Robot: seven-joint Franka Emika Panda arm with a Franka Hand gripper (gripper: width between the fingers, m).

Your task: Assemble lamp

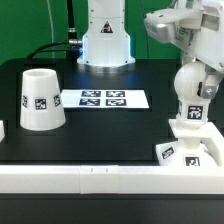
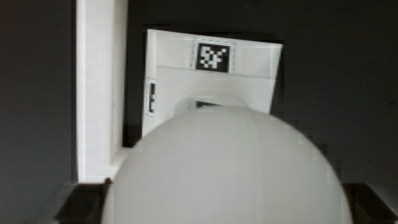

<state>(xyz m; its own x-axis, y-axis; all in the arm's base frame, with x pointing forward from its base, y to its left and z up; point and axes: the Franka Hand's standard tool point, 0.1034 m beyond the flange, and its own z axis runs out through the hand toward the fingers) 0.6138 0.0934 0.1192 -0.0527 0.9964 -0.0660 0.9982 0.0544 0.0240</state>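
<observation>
The gripper [image 1: 189, 62] is stopped wide open on the rounded top of the bulb [image 1: 189, 88], holding it upright at the near right of the table with its neck pointing down. The stepped base [image 1: 190, 152] lies directly beneath it, close against the white border rail [image 1: 90, 180]. So the coming move turns on the bulb's long axis staying plumb over the base's central socket. I cannot tell whether the neck is already seated, since the neck is hidden by the bulb in the wrist view. The shade [image 1: 42, 100] stands well apart at the far left.
</observation>
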